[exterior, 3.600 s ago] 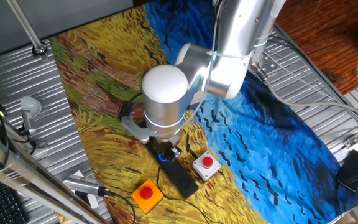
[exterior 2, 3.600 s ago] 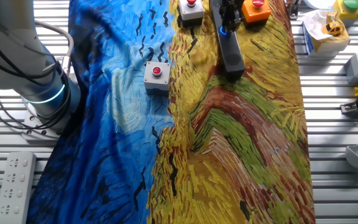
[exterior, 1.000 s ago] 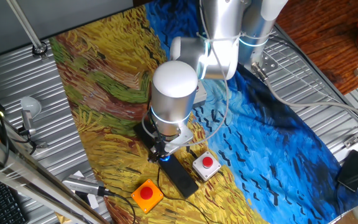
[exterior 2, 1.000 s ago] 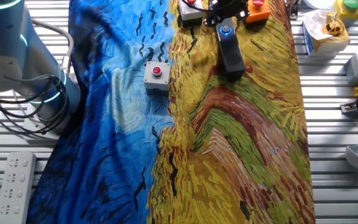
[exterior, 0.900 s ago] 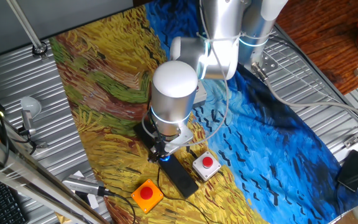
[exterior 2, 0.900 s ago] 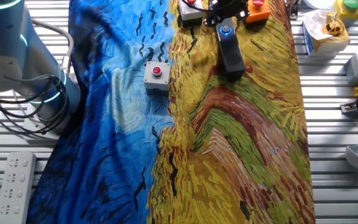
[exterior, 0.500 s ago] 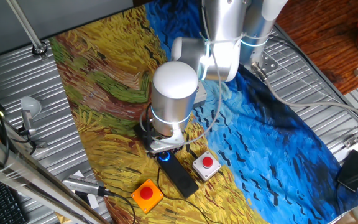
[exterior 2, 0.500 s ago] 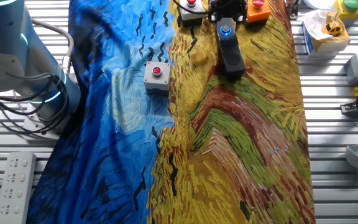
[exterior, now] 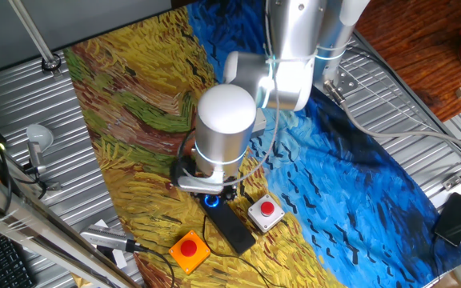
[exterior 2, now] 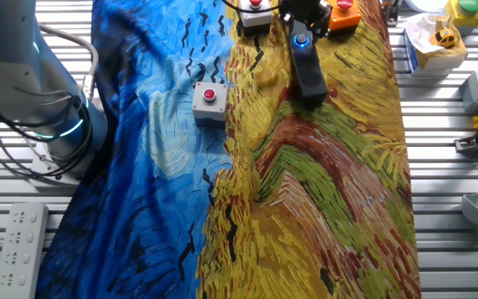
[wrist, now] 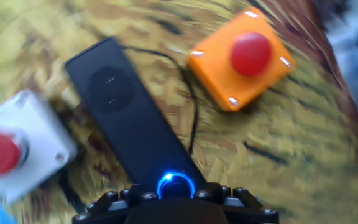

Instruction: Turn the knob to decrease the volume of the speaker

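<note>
The speaker (wrist: 129, 124) is a long black bar on the painted cloth; it also shows in one fixed view (exterior: 234, 228) and in the other fixed view (exterior 2: 309, 71). The knob (wrist: 176, 185) glows with a blue ring near the bar's middle, and shows too in one fixed view (exterior: 212, 202) and in the other fixed view (exterior 2: 301, 39). My gripper (wrist: 176, 194) stands straight over the knob with its ribbed fingers (wrist: 120, 198) close against both sides of it, shut on the knob. The hand view is blurred by motion. The arm hides most of the gripper (exterior: 212, 194) in one fixed view.
An orange box with a red button (wrist: 241, 56) lies on one side of the speaker and a white box with a red button (wrist: 14, 146) on the other. A thin black cable (wrist: 191, 106) runs beside the bar. Another white button box (exterior 2: 210, 100) stands farther off.
The wrist has turned about its own axis over the knob. The gripper stays at the knob and the speaker has not shifted.
</note>
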Robot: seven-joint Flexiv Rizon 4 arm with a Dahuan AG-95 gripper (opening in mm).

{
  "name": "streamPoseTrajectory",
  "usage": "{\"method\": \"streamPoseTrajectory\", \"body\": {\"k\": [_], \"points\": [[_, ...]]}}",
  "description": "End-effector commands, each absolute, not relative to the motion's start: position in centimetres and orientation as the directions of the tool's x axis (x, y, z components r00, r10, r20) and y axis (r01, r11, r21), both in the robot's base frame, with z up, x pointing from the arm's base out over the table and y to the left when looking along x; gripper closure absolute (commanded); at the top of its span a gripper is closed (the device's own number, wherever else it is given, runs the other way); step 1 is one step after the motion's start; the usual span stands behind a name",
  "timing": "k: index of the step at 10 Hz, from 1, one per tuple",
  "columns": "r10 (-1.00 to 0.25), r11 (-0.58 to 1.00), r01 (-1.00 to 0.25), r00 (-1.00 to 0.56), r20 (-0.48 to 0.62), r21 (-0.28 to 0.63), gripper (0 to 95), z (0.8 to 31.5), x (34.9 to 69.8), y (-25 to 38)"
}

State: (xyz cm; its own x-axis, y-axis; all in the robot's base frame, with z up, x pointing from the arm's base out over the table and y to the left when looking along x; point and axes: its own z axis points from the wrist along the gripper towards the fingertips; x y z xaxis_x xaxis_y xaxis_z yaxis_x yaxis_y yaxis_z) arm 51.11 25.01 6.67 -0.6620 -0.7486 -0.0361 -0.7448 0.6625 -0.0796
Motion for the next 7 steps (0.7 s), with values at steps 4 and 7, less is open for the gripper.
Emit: {"method": "streamPoseTrajectory", "body": {"k": [4, 7], "points": [[-0.289, 0.957, -0.289, -0.957, 0.001, -0.023, 38.0, 6.78, 51.30, 24.94], [-0.228, 0.974, -0.229, -0.974, -0.008, 0.004, 38.0, 6.77, 51.30, 24.94]]}}
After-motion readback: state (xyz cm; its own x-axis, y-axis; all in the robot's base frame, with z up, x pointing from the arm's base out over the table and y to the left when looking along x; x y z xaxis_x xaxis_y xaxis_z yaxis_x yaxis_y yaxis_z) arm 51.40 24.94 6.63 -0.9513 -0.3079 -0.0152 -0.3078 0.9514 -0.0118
